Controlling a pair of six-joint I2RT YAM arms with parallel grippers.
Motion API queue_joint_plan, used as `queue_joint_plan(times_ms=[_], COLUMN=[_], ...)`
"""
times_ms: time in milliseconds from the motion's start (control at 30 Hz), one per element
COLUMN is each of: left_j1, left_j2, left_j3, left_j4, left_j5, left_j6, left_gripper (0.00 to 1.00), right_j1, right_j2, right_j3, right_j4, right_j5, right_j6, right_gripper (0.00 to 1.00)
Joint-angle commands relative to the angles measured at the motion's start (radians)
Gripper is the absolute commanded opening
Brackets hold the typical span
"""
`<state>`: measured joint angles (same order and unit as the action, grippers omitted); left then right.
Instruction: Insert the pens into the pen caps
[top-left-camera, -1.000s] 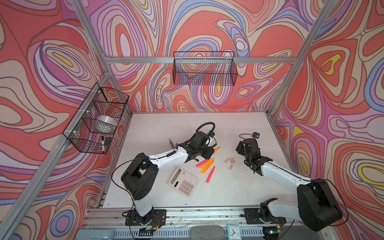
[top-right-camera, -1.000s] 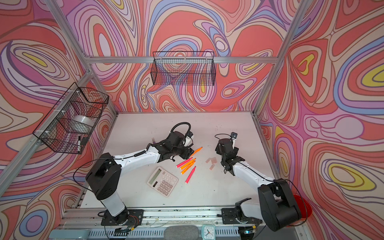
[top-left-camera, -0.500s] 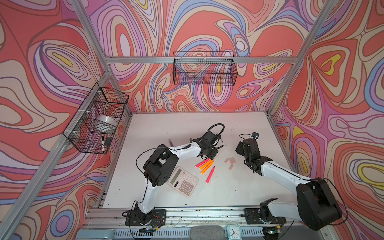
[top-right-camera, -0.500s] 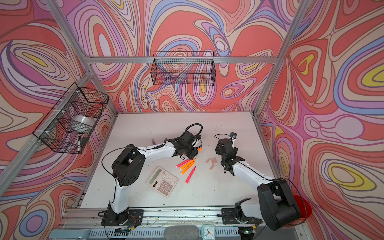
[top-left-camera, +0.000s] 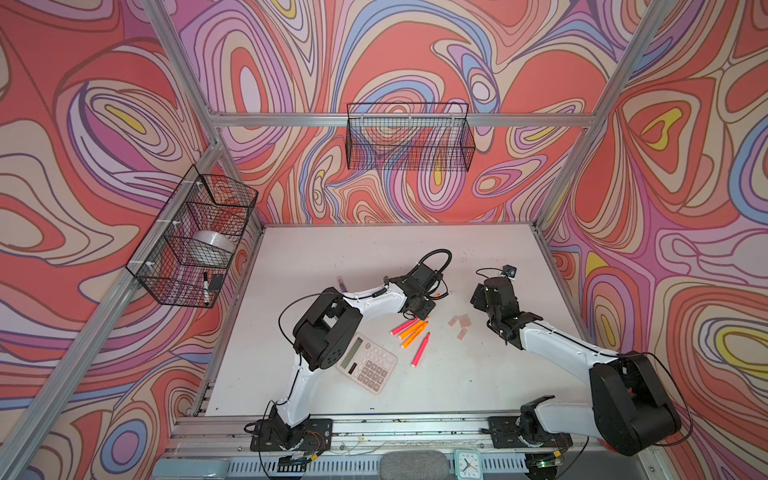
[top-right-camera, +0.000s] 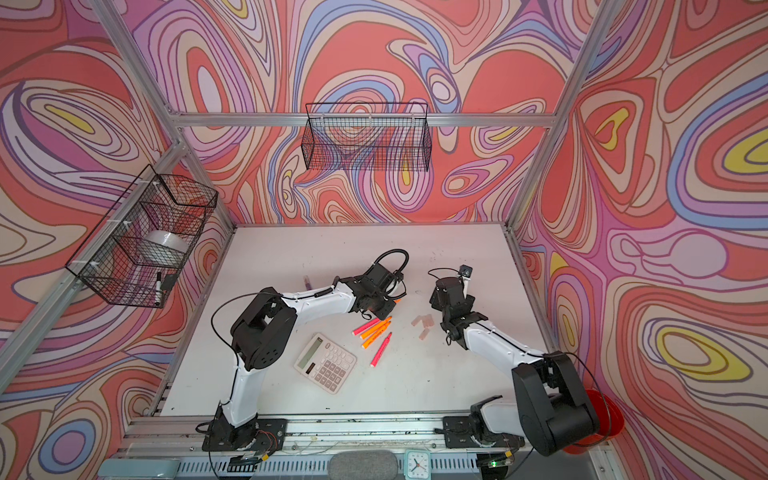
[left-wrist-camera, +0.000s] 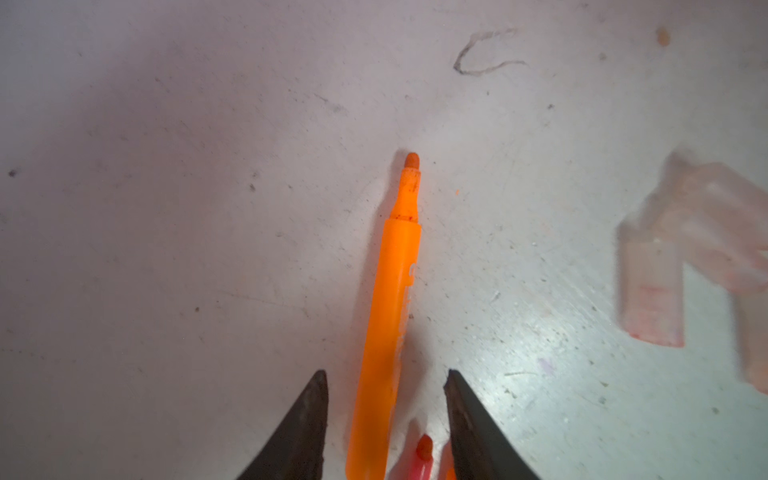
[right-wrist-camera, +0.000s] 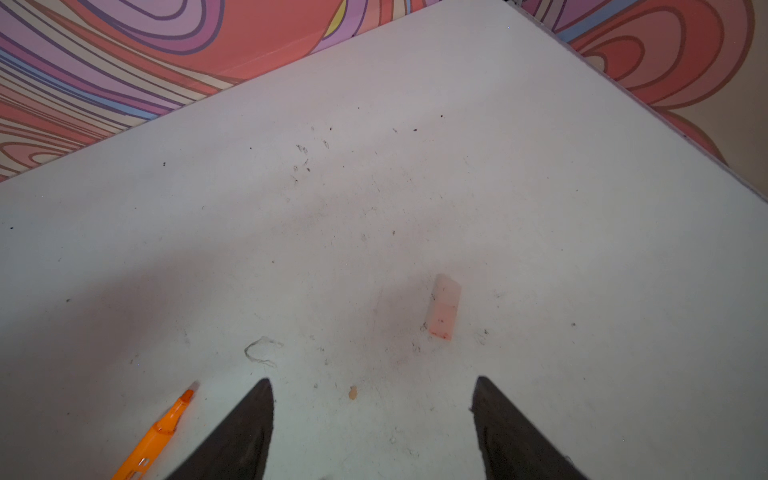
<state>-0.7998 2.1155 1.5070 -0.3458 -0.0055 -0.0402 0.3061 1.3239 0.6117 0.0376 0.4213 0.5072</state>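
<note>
Several neon orange and pink pens (top-left-camera: 414, 335) lie in a loose bunch on the white table, right of the calculator. My left gripper (left-wrist-camera: 386, 374) is low over the bunch's far end. It is open and straddles one orange pen (left-wrist-camera: 395, 291), with gaps on both sides. A pink pen's tip (left-wrist-camera: 424, 446) also pokes between the fingers. A purple pen (top-left-camera: 341, 284) lies apart at the back left. Pale pen caps (top-left-camera: 459, 322) sit right of the pens, and blurred caps (left-wrist-camera: 652, 291) also show in the left wrist view. My right gripper (right-wrist-camera: 372, 379) hovers open and empty, with one cap (right-wrist-camera: 444, 307) ahead of it.
A pink calculator (top-left-camera: 366, 363) lies in front of the pens. A wire basket (top-left-camera: 191, 249) on the left wall holds a tape roll and a black-and-white marker. Another wire basket (top-left-camera: 409, 141) hangs on the back wall. The right arm (top-left-camera: 498, 299) stands just right of the caps.
The left arm has raised its elbow and lowered its gripper onto the orange pen, and the jaws have narrowed. The right arm has barely moved.
</note>
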Motion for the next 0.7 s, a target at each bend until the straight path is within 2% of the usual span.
queue_joint_plan(times_ms=[0,333,667], left_j1=[-0.007,-0.007,-0.007], left_j2=[0.037,0.094,0.118], left_j3=[0.031,0.088,0.104], left_j4=[-0.043,-0.076,-0.116], left_j5=[-0.024,-0.051,-0.072], left_j6=[0.027,0.046,0.052], left_gripper=[0.46,0.49,0.24], right_j1=[-0.007,-0.007,-0.008], right_j2=[-0.013,-0.004,-0.016], right_j3=[0.003,0.009,-0.001], right_j4=[0.010,0.005,0.015], right_j5=[-0.003,-0.006,-0.004], right_j6=[-0.002,-0.002,-0.001], right_gripper=[0.77,0.77,0.77])
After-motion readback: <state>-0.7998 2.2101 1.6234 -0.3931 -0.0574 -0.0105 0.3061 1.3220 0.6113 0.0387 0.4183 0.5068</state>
